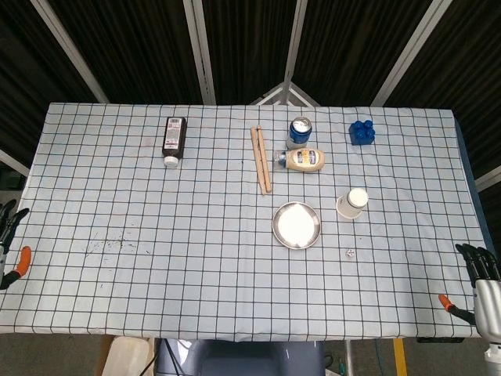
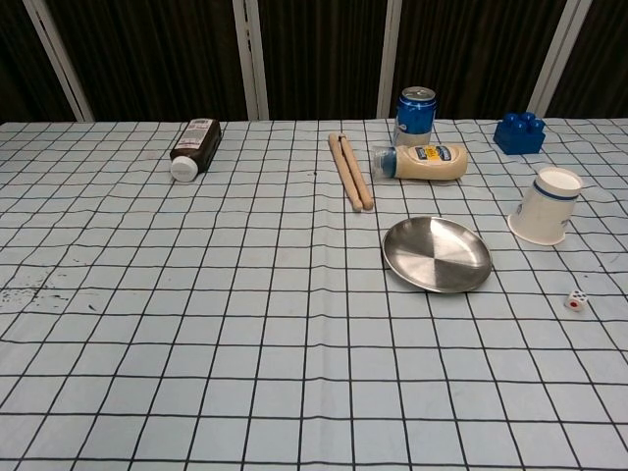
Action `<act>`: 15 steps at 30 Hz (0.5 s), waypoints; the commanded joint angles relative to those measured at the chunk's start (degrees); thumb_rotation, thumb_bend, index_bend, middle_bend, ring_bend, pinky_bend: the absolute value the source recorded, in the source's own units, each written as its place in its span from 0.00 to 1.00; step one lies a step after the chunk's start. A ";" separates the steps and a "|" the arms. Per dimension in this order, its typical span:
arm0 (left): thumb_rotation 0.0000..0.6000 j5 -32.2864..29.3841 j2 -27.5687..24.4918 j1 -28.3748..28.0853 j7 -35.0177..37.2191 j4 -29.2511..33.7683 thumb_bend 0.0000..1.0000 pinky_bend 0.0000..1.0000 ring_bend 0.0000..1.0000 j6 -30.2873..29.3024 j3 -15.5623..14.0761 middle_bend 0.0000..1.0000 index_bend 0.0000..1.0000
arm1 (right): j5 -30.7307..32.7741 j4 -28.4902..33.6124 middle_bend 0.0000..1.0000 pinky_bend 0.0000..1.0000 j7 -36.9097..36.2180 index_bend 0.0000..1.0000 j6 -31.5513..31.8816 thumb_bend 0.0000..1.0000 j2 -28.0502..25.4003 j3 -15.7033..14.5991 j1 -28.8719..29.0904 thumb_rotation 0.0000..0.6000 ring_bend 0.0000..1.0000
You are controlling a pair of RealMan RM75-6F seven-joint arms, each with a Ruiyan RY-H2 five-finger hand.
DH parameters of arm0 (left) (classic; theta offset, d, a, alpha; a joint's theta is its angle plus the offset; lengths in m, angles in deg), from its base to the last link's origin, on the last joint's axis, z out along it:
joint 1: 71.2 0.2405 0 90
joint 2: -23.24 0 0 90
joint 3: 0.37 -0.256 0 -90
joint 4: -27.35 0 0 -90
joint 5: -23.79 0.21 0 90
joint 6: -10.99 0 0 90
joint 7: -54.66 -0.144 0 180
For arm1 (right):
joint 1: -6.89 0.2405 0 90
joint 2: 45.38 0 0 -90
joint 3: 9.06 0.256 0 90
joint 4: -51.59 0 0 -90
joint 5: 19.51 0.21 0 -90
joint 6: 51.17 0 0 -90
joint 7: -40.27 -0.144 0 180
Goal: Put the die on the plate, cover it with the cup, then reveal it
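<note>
Die [image 2: 577, 302]: a small white cube with a red dot, lying on the cloth just to the right of the plate and a little nearer to the robot; nothing touches it.
Plate [image 2: 473, 276]: round, shallow, shiny metal, with nothing on it.
Cup [image 2: 547, 205]: white paper with a blue ring, standing upside down to the right of the plate and further back than the die.
Right hand [image 1: 483, 274]: at the table edge, well apart from the plate, holding nothing; dark fingers [image 1: 470, 254] point up and stand a little apart.
Left hand [image 1: 8, 235]: at the opposite edge, mostly outside the picture; its fingers and thumb stand apart.
Risk with the die: it is so small and hard that big fingers may push it away or make it roll instead of pinching it.
Risk with the plate: the smooth metal may let the die slide, and I think the light plate can shift if bumped.
Risk with the cup: thin paper can be crushed by a strong grip.
</note>
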 commanded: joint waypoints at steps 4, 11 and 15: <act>1.00 0.94 -0.03 0.32 -0.49 0.25 0.71 0.00 0.00 -0.83 -0.41 0.00 0.10 | -1.02 -0.08 0.18 0.00 0.63 0.18 -0.75 0.03 0.52 -0.51 0.57 1.00 0.13; 1.00 0.27 -0.14 0.30 -0.28 0.47 0.71 0.00 0.00 -0.41 -0.27 0.00 0.10 | -2.27 0.79 0.18 0.00 0.94 0.23 -4.21 0.03 3.17 -0.53 3.21 1.00 0.13; 1.00 -0.19 -0.17 0.23 -0.04 0.28 0.71 0.00 0.00 -0.23 -0.01 0.00 0.10 | -1.15 1.35 0.18 0.00 2.89 0.25 -9.56 0.03 5.13 0.31 6.66 1.00 0.13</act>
